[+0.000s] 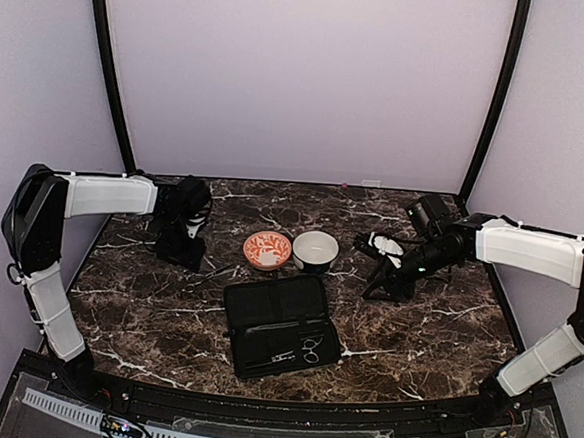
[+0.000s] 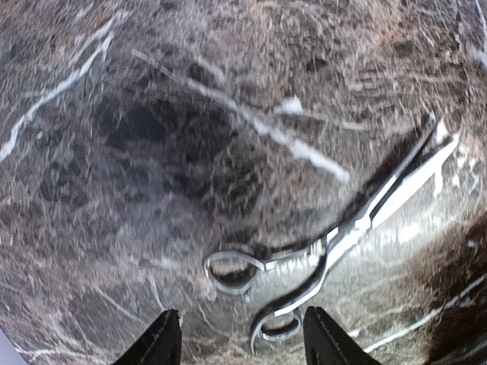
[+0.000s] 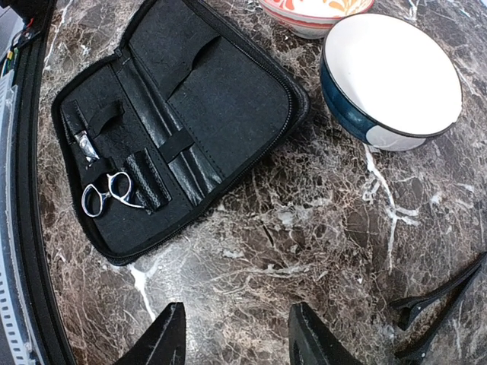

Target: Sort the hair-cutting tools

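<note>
Scissors (image 2: 335,243) lie flat on the table (image 2: 114,228) just ahead of my left tool (image 2: 240,342), spread and empty; closing on those thin rings, I might skid them away. Meanwhile my right tool (image 3: 232,334) hangs spread, empty too.

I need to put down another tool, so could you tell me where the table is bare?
Bare marble between the black case and either side edge, and behind the bowls. Crowded: the centre, scissors under the left fingers, clips by the right fingers.
</note>
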You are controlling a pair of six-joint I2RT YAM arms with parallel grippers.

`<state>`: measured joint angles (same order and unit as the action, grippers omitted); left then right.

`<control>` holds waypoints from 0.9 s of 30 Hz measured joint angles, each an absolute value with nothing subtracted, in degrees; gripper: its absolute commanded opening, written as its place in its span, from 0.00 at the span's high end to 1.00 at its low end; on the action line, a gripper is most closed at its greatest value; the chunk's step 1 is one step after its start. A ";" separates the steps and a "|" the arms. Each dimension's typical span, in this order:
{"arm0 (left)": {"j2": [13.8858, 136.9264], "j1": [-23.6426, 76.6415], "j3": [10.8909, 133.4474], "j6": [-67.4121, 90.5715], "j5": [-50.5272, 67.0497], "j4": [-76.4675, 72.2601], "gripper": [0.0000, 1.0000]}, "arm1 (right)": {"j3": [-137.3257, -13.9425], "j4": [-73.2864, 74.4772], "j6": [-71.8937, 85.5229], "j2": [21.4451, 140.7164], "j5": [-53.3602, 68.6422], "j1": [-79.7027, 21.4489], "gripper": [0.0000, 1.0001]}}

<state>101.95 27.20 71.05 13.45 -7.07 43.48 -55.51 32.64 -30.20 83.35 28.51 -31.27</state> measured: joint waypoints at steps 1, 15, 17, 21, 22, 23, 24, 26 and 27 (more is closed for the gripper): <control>103.02 26.94 72.05 13.19 -6.83 43.40 0.42 | -55.51 32.64 -30.22 83.35 28.42 -31.27 0.55; 106.59 26.81 75.72 -2.42 3.84 40.29 0.47 | -55.51 33.01 -31.05 83.40 27.97 -31.27 0.57; 106.59 26.72 75.70 -4.62 3.77 40.51 0.48 | -55.51 33.01 -31.07 83.48 27.99 -31.27 0.57; 106.61 26.35 75.24 -9.43 3.22 40.10 0.49 | -55.51 33.04 -31.09 84.18 28.01 -31.29 0.57; 106.74 26.24 75.11 -10.48 3.09 40.07 0.49 | -55.51 33.04 -31.09 84.42 28.01 -31.29 0.57; 107.07 26.11 75.09 -11.55 3.22 40.07 0.49 | -55.51 33.04 -31.11 84.66 28.01 -31.31 0.57; 107.42 26.00 75.09 -12.19 3.62 40.03 0.49 | -55.51 33.06 -31.11 84.88 28.01 -31.35 0.57; 108.40 25.74 75.09 -13.43 5.26 40.07 0.49 | -55.51 33.08 -31.18 85.36 27.99 -31.48 0.57; 108.81 25.65 75.09 -13.89 5.85 40.07 0.48 | -55.51 33.15 -31.22 85.56 27.99 -31.53 0.57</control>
<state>108.81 25.65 75.09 -13.89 5.85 40.07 -55.51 33.15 -31.22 85.56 27.99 -31.53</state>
